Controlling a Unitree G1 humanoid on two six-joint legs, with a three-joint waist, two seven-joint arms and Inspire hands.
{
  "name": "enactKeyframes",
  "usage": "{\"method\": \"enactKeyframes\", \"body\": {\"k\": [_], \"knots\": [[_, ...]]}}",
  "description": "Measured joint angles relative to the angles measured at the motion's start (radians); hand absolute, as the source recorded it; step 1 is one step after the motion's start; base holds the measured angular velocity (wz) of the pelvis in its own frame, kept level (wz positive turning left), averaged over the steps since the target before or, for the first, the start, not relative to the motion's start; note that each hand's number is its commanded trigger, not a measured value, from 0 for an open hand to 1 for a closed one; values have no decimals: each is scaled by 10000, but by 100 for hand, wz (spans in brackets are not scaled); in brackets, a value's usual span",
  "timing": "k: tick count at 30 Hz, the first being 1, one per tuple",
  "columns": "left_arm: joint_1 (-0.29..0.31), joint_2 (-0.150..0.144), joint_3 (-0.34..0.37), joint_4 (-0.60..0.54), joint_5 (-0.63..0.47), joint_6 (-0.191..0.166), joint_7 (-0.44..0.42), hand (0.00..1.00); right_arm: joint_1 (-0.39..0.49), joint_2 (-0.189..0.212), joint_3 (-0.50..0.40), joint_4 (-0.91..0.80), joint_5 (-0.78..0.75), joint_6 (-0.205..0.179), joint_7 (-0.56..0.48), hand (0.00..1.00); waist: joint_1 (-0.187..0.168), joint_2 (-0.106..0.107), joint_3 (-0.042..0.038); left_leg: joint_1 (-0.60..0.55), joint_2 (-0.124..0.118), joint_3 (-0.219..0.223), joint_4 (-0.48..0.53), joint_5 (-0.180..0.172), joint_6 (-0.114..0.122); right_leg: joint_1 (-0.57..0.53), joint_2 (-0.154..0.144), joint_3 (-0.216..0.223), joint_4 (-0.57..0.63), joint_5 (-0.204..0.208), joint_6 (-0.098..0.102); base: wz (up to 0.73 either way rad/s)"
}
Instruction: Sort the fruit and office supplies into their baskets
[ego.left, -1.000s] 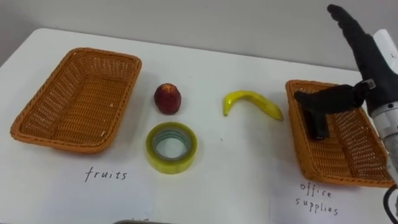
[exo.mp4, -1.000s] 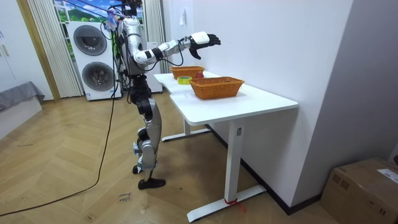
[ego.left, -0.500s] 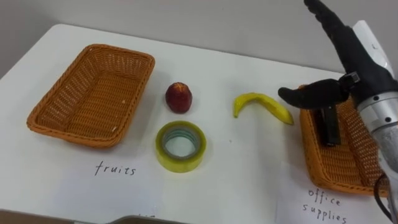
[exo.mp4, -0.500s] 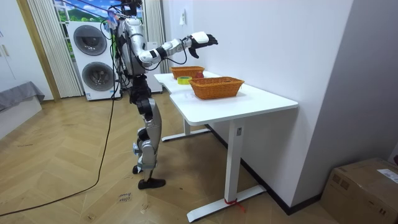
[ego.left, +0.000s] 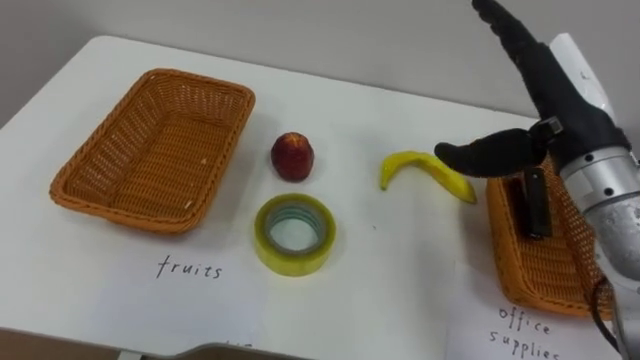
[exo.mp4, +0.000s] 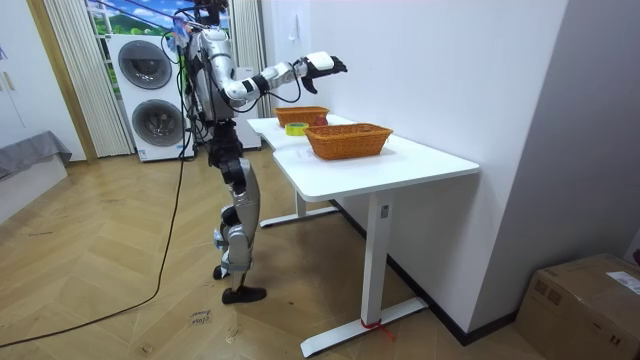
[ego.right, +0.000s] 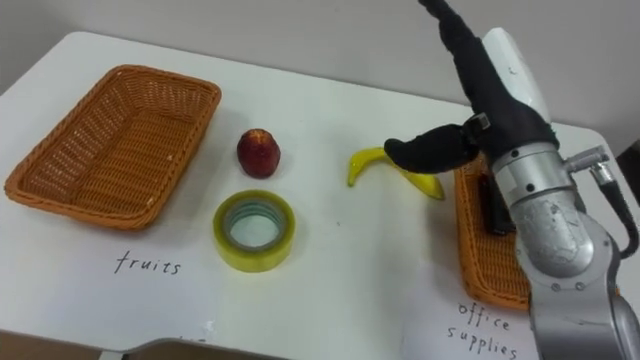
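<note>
1. A yellow banana (ego.left: 425, 170) lies on the white table (ego.left: 400, 270), beside the right wicker basket (ego.left: 505, 255).
2. A red apple (ego.left: 292, 156) and a yellow tape roll (ego.left: 294, 233) sit near the left wicker basket (ego.left: 125, 212).
3. The right hand (ego.left: 560, 115) hovers above the banana's end, fingers straight, holding nothing.

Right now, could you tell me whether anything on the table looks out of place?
Nothing looks spilled or damaged. The apple, banana and tape roll lie unsorted on the table; a dark item lies in the office supplies basket.
</note>
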Motion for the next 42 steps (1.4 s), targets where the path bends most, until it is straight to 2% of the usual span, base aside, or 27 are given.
{"method": "enactKeyframes", "body": {"k": [4, 8, 13, 15, 21, 25, 37, 40, 42], "knots": [[26, -27, -152, 171, 212, 162, 32, 0, -8, 15, 498, 323, 68, -1, -2, 0, 344, -28, 16, -50, -16, -42, 50, 3, 14, 1, -30, -78, 0, 16, 18, 5], [38, -36, -159, 242, 227, 332, 53, 0, -16, 15, 641, 482, 202, -3, -2, 0, 368, -9, 29, -190, -47, -259, 131, 24, 48, 0, -105, -257, -3, 21, 28, 16], [15, -35, -235, 290, 383, 336, 189, 0, -249, 16, 735, 900, 386, -5, 133, 0, 452, 86, 98, -210, -47, -277, 131, 46, 81, -3, -121, -252, -1, 32, 46, 1], [-58, -32, -233, 290, 385, 335, 190, 0, -249, 37, 754, 963, 419, -5, 179, 0, 478, 85, 99, -210, -52, -276, 127, 47, 81, -2, -121, -256, -2, 33, 47, 0], [-123, -23, -346, 289, 380, 341, 190, 0, -249, 78, 863, 994, 430, -5, 206, 0, 582, 19, 117, -205, -58, -275, 115, 47, 81, -2, -110, -259, -6, 33, 47, 0], [-143, 11, -435, 295, 378, 382, 178, 0, -257, 139, 1282, 1228, 511, -1, 204, 0, 645, -91, 153, -208, -47, -291, 114, 47, 80, -1, -103, -249, -11, 33, 47, 0], [-132, 30, -734, 284, 416, 548, 155, 0, -272, 258, 1869, 1330, 791, 0, 195, 0, 906, -111, 135, -224, -73, -345, 149, 48, 81, 20, -112, -358, -11, 41, 60, 1], [-106, 30, -780, 279, 420, 564, 155, 0, -324, 606, 1945, 1342, 748, 0, 146, 0, 938, -54, 135, -227, -67, -353, 154, 49, 79, 20, -113, -350, -11, 41, 60, 0], [-87, 31, -912, 247, 420, 646, 145, 0, -510, 645, 2022, 1418, 754, 0, 56, 0, 940, 10, 135, -227, -66, -356, 163, 50, 82, 19, -125, -350, -11, 41, 60, 0]]}}
